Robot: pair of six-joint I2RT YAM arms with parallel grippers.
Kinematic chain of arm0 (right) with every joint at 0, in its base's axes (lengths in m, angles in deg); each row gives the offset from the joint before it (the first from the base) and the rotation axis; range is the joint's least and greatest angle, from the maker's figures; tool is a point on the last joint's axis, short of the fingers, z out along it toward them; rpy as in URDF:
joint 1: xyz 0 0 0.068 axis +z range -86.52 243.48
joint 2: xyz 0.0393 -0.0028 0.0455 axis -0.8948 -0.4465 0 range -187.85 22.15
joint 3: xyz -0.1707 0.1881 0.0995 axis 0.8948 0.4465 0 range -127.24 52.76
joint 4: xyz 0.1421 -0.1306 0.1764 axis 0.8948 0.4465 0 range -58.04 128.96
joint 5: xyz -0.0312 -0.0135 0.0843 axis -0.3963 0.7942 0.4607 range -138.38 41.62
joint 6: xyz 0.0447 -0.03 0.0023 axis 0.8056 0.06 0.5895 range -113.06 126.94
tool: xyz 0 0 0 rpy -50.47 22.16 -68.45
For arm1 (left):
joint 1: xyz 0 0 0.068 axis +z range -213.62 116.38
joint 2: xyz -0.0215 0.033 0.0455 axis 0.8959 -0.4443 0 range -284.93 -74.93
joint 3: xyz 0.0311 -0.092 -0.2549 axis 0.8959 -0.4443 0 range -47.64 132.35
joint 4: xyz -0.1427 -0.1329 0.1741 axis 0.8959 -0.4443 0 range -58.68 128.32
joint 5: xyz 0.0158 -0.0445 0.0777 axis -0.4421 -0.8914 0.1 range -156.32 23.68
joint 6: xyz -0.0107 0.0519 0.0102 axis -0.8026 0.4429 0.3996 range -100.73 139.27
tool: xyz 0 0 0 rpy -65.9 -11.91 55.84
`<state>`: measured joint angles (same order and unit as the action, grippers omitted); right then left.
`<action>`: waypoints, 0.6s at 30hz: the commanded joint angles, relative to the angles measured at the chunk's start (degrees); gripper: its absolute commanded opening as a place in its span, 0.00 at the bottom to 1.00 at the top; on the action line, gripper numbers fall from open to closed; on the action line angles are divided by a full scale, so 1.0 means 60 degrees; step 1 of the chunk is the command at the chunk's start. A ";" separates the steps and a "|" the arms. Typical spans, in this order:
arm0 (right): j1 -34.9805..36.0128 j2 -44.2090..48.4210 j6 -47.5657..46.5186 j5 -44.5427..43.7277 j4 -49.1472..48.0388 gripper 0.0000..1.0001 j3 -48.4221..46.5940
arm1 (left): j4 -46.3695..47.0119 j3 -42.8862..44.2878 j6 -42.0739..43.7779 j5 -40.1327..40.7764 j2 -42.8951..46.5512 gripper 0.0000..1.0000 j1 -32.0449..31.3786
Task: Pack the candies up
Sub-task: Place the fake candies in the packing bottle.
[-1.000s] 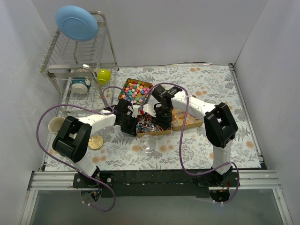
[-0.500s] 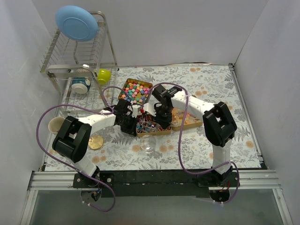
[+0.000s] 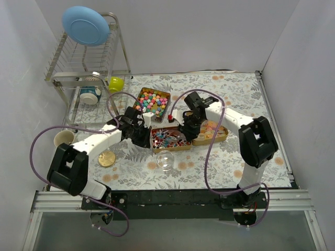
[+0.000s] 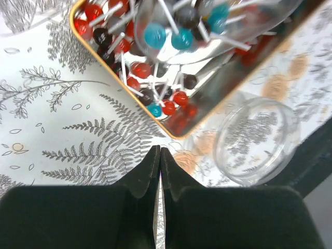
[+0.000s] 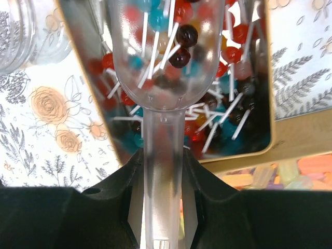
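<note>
Three gold trays hold the candies: multicoloured lumps (image 3: pixel 152 100) at the back, red, blue and dark pieces on white sticks (image 3: pixel 168 138) in the middle, orange-yellow gummies (image 3: pixel 211 130) on the right. My right gripper (image 3: pixel 184 129) (image 5: pixel 162 155) is shut on the handle of a clear plastic scoop (image 5: pixel 164 57). The scoop holds several stick candies above the middle tray (image 5: pixel 290 150). My left gripper (image 3: pixel 140 135) (image 4: pixel 160 150) is shut and empty, over the tablecloth just outside that tray's corner (image 4: pixel 174 136). An empty clear glass jar (image 3: pixel 165 160) (image 4: pixel 258 140) stands in front of the tray.
A round gold lid (image 3: pixel 107 158) lies front left. A pale cup (image 3: pixel 64 138) stands at the left edge. A wire dish rack (image 3: pixel 86 63) at the back left holds a blue plate (image 3: pixel 85 25), a green cup (image 3: pixel 116 83) and a mug (image 3: pixel 90 95).
Both grippers have moved a little at the middle tray, the left one up, the right one to the right and back. The tray's candies now show between them.
</note>
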<state>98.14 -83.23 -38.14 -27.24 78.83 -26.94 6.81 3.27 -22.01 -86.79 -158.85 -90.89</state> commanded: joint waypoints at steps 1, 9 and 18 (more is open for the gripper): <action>-0.0019 0.1125 -0.0236 0.0723 -0.0882 0.01 0.0860 | -0.0301 0.0391 0.0478 -0.0660 0.1285 0.00 0.0091; -0.0253 0.2709 -0.0541 0.0770 -0.1133 0.01 0.1346 | 0.0020 0.0275 0.0187 -0.0852 0.1506 0.48 0.0179; -0.0239 0.4116 -0.2168 0.0197 0.0901 0.01 0.1111 | 0.0812 0.0200 -0.0342 -0.0617 0.1038 0.71 0.0677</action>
<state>96.61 -60.24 -46.38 -25.18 77.85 -17.80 9.28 3.82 -22.73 -90.94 -152.25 -87.94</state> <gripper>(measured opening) 0.350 0.688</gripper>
